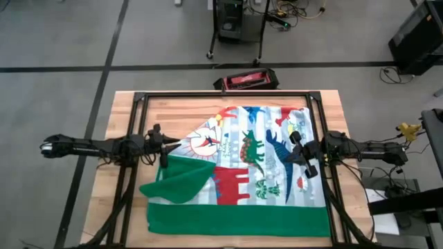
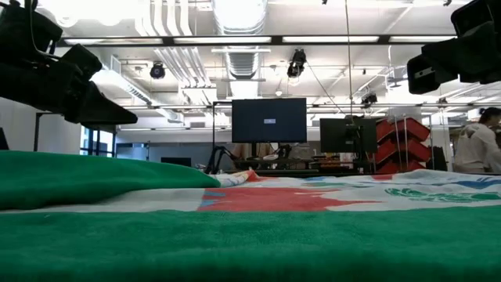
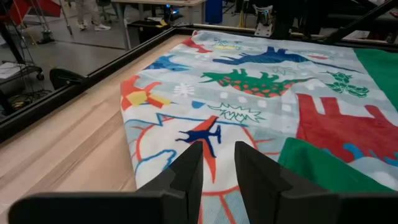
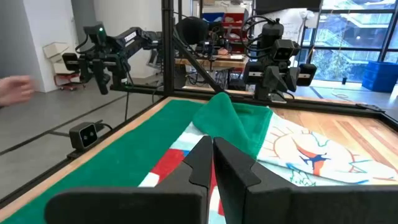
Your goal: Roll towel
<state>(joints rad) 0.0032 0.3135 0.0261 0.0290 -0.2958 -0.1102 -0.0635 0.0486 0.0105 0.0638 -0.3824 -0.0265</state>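
My soft dinosaur-print towel with its green border (image 1: 242, 173) lies spread on the wooden table (image 1: 121, 131), long axis running between the arms. Its folded-over green corner sits just below my left gripper (image 1: 163, 153), fingers slightly parted and pinching nothing I can see. The right gripper (image 1: 309, 164) hovers pressed together over the far side, so I judge the left nearer the flap.

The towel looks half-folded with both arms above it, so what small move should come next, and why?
Probably the left end effector should drop onto the folded green corner and grip it: the towel lies mostly flat, unrolled, and neither end effector holds cloth.

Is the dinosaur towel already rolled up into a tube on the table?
No, the pale striped dinosaur-print towel with green border lies mostly flat on the wooden table, with only one green-backed corner folded over.
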